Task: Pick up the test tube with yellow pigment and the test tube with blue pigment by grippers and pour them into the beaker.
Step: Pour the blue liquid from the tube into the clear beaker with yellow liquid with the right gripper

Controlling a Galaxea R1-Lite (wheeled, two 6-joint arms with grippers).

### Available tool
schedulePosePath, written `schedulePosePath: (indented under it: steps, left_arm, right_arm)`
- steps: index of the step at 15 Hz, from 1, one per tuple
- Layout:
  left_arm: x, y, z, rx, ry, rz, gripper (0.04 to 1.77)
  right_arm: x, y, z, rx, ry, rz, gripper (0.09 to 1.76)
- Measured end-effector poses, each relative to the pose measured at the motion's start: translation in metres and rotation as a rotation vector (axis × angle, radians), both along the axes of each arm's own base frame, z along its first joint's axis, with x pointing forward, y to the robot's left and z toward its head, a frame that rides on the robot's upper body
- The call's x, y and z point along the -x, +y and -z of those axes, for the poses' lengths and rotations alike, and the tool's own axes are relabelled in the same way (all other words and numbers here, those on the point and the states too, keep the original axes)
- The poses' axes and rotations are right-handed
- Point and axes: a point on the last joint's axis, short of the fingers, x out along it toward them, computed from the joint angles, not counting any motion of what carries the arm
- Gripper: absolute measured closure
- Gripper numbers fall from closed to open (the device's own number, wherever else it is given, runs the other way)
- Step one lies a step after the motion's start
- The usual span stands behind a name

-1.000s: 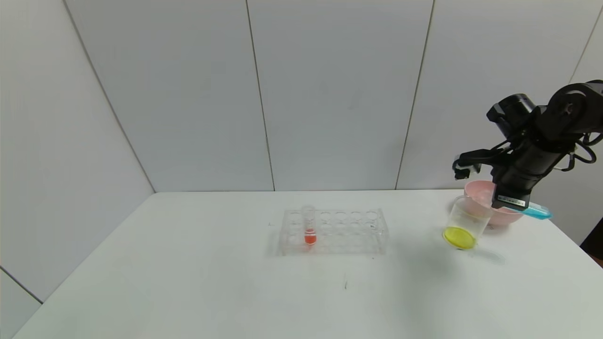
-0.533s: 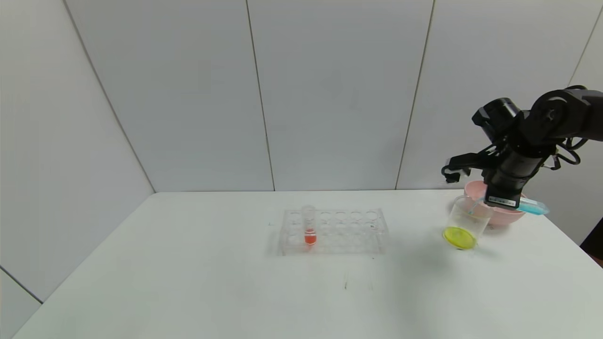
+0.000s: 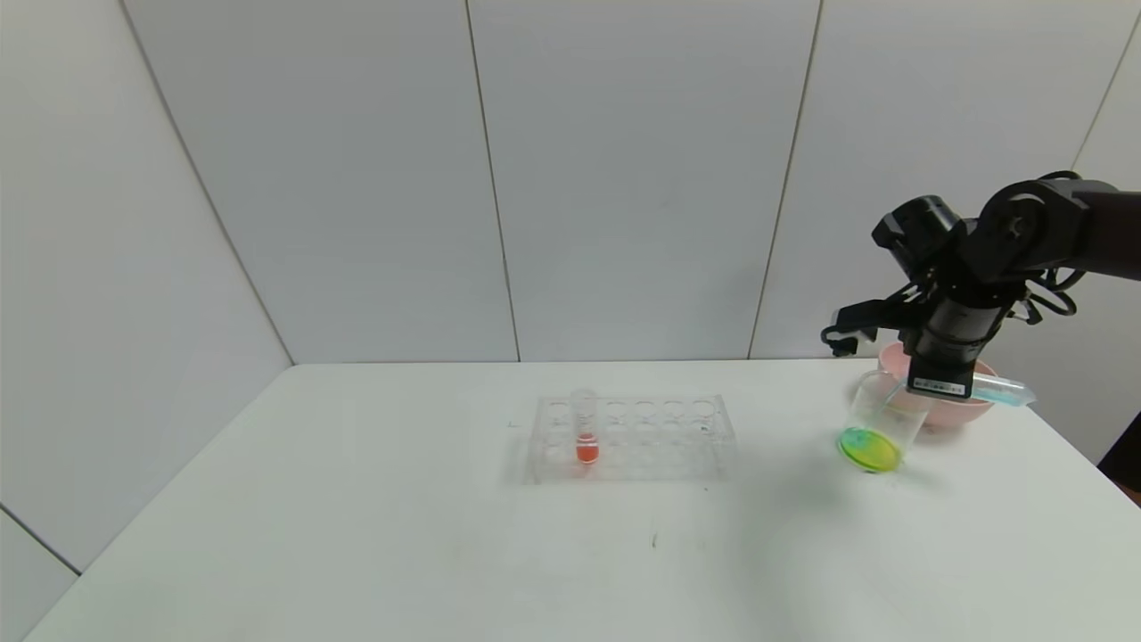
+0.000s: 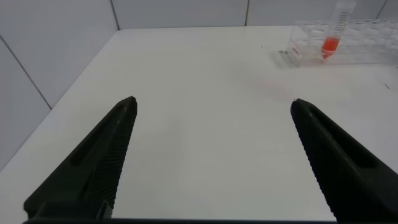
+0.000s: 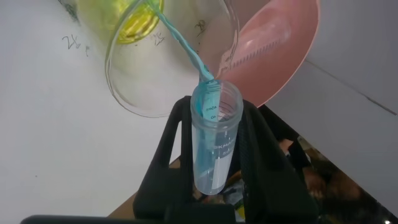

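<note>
My right gripper (image 3: 938,385) is shut on the test tube with blue pigment (image 3: 1000,390), held tilted with its mouth over the beaker (image 3: 878,419). In the right wrist view the tube (image 5: 213,140) sits between the fingers (image 5: 169,149) and a thin blue stream runs from its mouth into the beaker (image 5: 158,74). The beaker holds yellow liquid turning green-blue at one side. The test tube with yellow pigment lies emptied in the pink bowl. My left gripper (image 4: 212,158) is open and empty, low over the table's left part.
A pink bowl (image 3: 945,399) stands right behind the beaker, near the table's right edge. A clear many-holed rack (image 3: 631,437) at the table's middle holds one tube with orange-red liquid (image 3: 585,428); the rack also shows in the left wrist view (image 4: 348,40).
The right arm has moved left and tipped the blue tube further. Blue liquid now runs into the beaker, and its yellow liquid has begun to turn green.
</note>
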Motion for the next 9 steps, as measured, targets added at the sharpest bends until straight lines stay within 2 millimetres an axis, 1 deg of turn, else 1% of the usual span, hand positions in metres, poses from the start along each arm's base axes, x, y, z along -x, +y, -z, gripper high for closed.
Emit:
schedulePosePath:
  steps: [5,9]
  left_arm:
    - [0.0,0.0,0.0,0.0,0.0,0.0,0.05]
    - [0.0,0.0,0.0,0.0,0.0,0.0,0.05]
  right_arm:
    - [-0.003,0.006,0.004,0.082,0.0,-0.001,1.35]
    - [-0.001,0.013,0.004,0.143,0.013,-0.028,1.35]
